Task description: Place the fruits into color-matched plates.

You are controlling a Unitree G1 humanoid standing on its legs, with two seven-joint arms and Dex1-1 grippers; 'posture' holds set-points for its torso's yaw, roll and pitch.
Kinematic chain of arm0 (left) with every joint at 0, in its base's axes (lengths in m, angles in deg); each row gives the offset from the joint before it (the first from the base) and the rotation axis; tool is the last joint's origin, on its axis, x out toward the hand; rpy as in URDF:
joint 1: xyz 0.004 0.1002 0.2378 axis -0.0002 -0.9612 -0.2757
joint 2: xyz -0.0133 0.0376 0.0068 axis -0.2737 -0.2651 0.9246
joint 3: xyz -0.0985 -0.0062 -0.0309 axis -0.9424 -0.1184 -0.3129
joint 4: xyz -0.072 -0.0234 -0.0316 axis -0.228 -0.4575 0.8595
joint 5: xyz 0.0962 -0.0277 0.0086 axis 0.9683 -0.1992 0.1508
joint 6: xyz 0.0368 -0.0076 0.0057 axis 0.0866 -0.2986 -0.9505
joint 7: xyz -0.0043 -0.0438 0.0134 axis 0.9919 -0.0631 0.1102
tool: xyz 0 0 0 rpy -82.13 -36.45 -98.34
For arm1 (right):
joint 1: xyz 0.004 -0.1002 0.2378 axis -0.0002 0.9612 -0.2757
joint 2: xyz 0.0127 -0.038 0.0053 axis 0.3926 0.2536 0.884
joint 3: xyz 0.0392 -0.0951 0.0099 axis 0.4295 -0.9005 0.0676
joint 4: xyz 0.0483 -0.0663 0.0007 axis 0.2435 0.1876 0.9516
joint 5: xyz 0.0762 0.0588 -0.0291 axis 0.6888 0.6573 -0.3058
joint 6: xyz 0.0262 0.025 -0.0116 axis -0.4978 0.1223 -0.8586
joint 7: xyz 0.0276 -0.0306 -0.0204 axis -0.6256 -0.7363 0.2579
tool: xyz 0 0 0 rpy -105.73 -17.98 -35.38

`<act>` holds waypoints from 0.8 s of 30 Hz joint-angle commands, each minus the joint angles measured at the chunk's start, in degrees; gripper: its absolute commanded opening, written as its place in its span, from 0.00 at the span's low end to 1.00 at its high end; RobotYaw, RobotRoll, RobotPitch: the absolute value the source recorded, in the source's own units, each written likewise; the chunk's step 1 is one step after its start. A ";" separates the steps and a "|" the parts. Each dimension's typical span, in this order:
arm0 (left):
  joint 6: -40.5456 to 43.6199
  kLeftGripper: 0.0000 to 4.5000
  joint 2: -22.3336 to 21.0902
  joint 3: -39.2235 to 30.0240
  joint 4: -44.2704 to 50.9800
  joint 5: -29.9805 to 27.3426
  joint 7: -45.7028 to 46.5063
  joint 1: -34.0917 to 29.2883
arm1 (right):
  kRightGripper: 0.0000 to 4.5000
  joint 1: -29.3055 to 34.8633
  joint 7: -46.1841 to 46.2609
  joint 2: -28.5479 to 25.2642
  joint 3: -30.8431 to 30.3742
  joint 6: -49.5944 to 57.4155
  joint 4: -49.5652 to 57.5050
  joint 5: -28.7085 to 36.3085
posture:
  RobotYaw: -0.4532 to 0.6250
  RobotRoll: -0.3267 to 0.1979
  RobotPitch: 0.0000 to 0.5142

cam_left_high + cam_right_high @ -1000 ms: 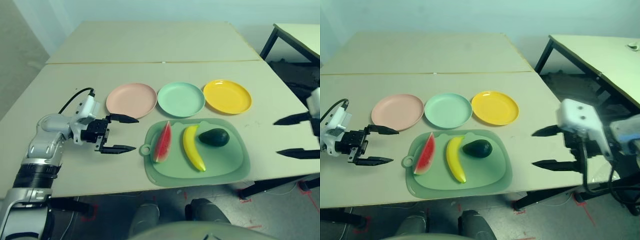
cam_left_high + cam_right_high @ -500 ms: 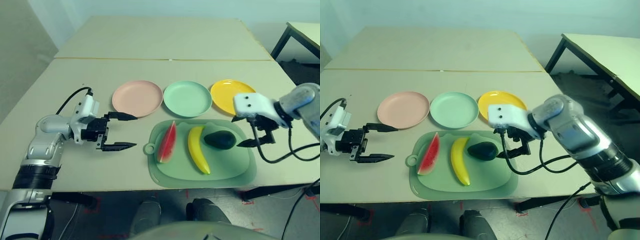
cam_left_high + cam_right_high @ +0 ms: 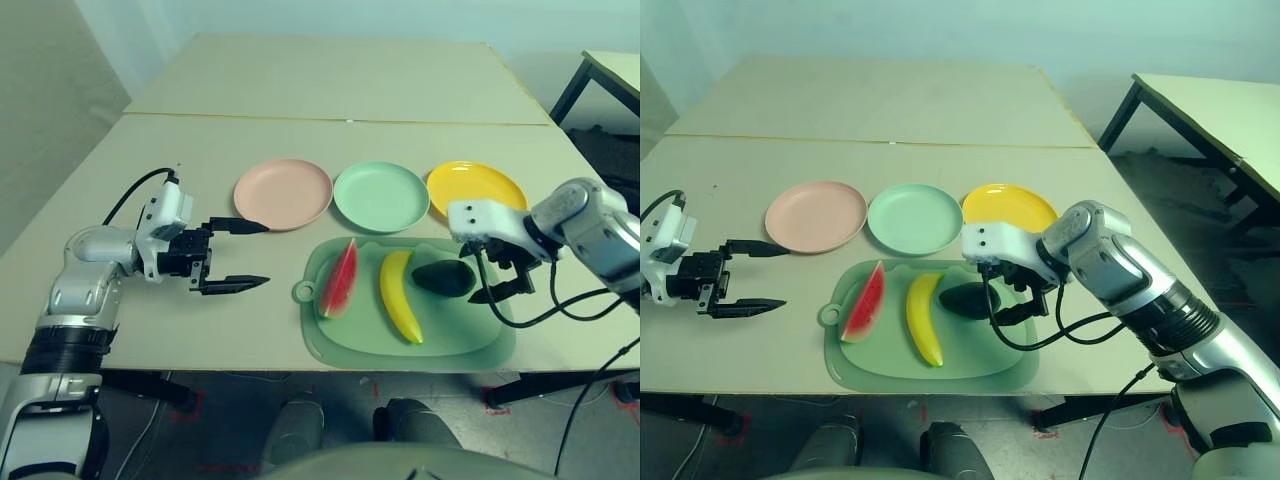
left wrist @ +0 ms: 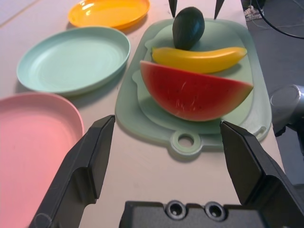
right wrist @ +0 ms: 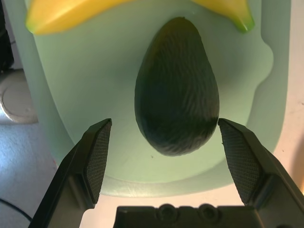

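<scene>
On the green mat (image 3: 410,340) lie the red watermelon wedge (image 3: 337,279), the yellow banana (image 3: 399,295) and the dark green avocado (image 3: 444,277), side by side. Behind the mat stand the pink plate (image 3: 284,193), the mint plate (image 3: 381,196) and the yellow plate (image 3: 477,188), all bare. My right gripper (image 5: 164,124) is open and straddles the avocado (image 5: 176,111), one finger on each side, with a gap on at least one side. My left gripper (image 3: 262,254) is open over bare table, left of the mat and pointing toward the watermelon (image 4: 192,95).
The mat's handle hole (image 3: 297,294) faces my left gripper. A seam (image 3: 350,122) joins a second table behind the plates. Another table with a dark leg (image 3: 568,90) stands at the far right. A black cable (image 3: 560,300) loops from my right wrist over the table's edge.
My right arm swung in from the table's right edge and brought its open gripper around the avocado. The left gripper barely moved. The camera shifted a little.
</scene>
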 commanded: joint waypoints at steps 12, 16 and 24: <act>0.22 0.99 0.41 0.88 1.48 0.41 0.41 -0.63 | 1.00 -0.49 4.28 4.94 -1.16 0.07 -3.71 -4.04 | 0.51 0.62 0.07; 0.29 0.99 0.34 0.76 1.70 0.32 0.39 -0.79 | 1.00 -1.05 4.26 5.55 -1.14 -0.61 -5.07 -4.67 | 0.51 0.62 0.07; -0.29 1.00 0.22 -0.59 -0.18 0.12 1.05 -0.18 | 0.91 -0.97 4.32 6.04 -1.40 -1.89 -6.09 -6.30 | 0.52 0.62 0.07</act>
